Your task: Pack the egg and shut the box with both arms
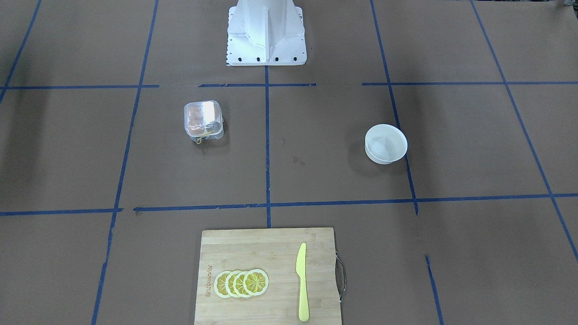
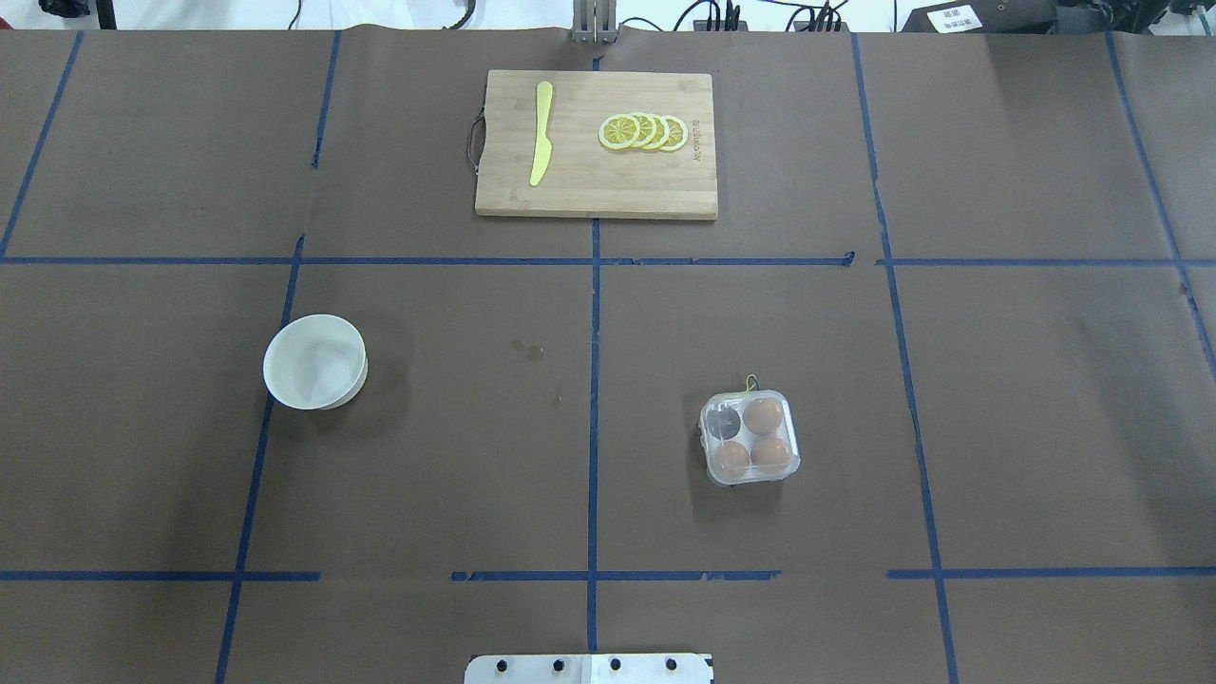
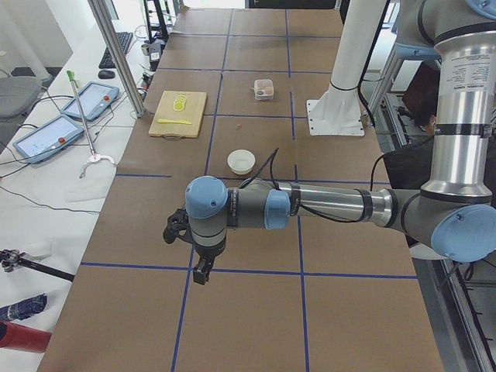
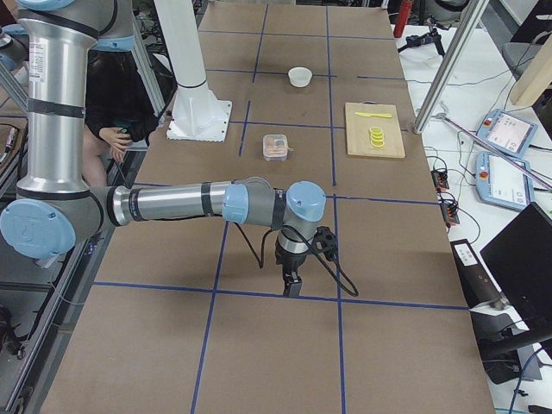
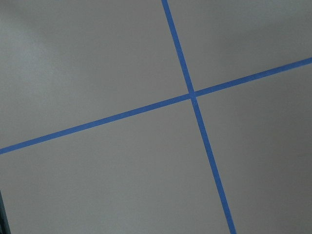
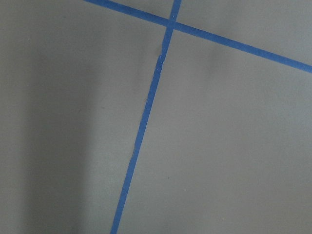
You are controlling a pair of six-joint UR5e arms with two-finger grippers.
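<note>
The clear box (image 2: 750,437) stands on the table on my right side and also shows in the front view (image 1: 203,119). Three orange-brown eggs lie in it, one of them in the far right cell (image 2: 763,415). The far left cell looks dark and holds no egg. The lid seems to lie down over the cells, with yellow string at its far edge. My left gripper (image 3: 201,275) hangs over the table far from the box, past the bowl. My right gripper (image 4: 291,285) hangs over bare table at the other end. I cannot tell whether either is open or shut.
A round white bowl (image 2: 315,362) stands on my left side. A wooden cutting board (image 2: 597,195) at the far middle carries a yellow knife (image 2: 541,133) and several lemon slices (image 2: 644,132). The white base pedestal (image 1: 266,34) stands at the near edge. Blue tape lines cross the brown table.
</note>
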